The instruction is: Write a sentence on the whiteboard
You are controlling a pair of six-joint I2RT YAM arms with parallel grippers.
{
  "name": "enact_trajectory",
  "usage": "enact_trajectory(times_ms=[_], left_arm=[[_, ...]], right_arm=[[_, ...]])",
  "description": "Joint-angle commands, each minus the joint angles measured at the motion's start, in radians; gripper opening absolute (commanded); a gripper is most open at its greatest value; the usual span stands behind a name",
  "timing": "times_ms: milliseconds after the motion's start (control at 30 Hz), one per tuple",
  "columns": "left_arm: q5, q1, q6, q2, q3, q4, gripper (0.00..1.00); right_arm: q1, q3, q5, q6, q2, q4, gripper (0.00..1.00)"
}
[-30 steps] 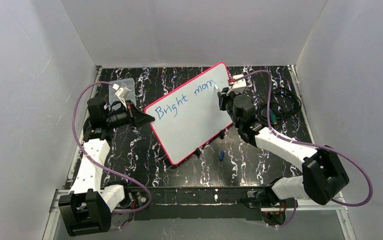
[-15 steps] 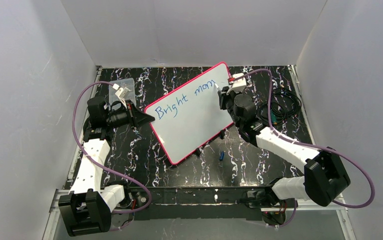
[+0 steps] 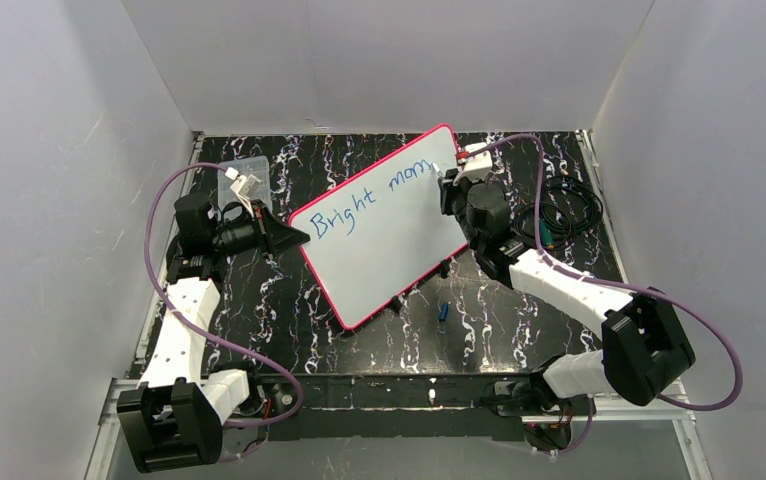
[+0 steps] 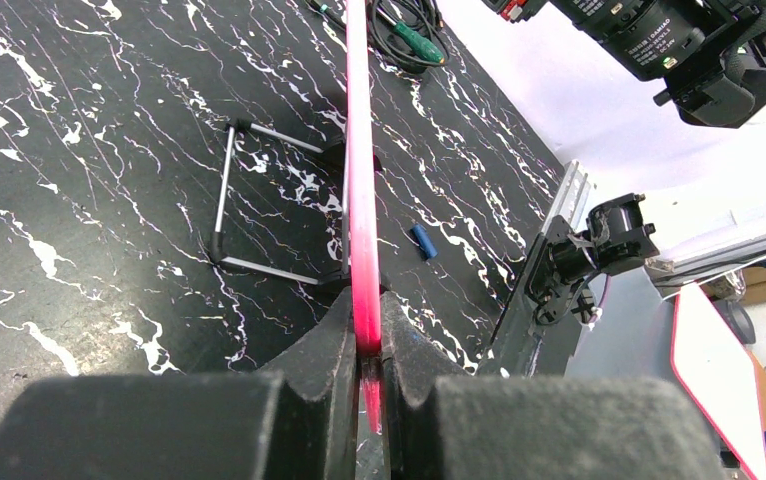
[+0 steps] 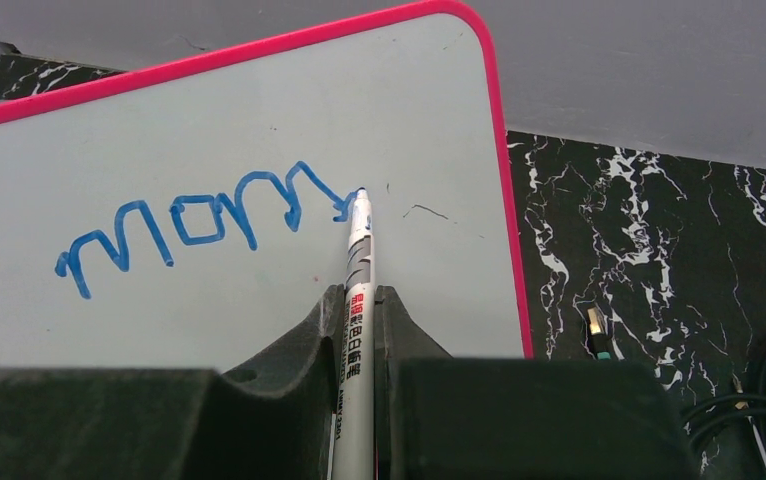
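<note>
Left fingers (image 4: 342, 335) pinched tight on the pink rim of the whiteboard (image 3: 399, 245), which stood propped on a wire stand (image 4: 224, 200) on the tabletop (image 3: 504, 325). Right fingers (image 5: 331, 322) clamped a marker (image 5: 360, 250), its tip touching the unfinished sentence (image 5: 199, 220), "Bright mom". A blue cap (image 3: 443, 311) lay near the board; cables (image 3: 559, 215) were coiled beyond.

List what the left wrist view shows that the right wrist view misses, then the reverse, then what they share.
Left wrist only: the whiteboard seen edge-on, its pink rim pinched between the left fingers, a wire stand at its base, and a small blue cap. Right wrist only: the blue writing, and the marker held in the right fingers with its tip at the last stroke. Both: the whiteboard and the black marbled table.
</note>
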Motion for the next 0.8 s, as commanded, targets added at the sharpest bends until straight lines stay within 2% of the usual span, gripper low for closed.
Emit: enact_trajectory(times_ms=[0,267,767], left_arm=[[0.036,0.004,0.027,-0.034,0.005,0.051,0.0],[0.036,0.004,0.027,-0.034,0.005,0.051,0.0],[0.039,0.003,0.022,-0.033,0.005,0.052,0.0]], right_arm=[[-0.012,0.058,0.007,-0.021,0.018,0.064,0.01],[-0.016,0.069,-0.023,-0.046,0.017,0.074,0.01],[-0.016,-0.032,-0.047,-0.006,-0.03,0.056,0.01]])
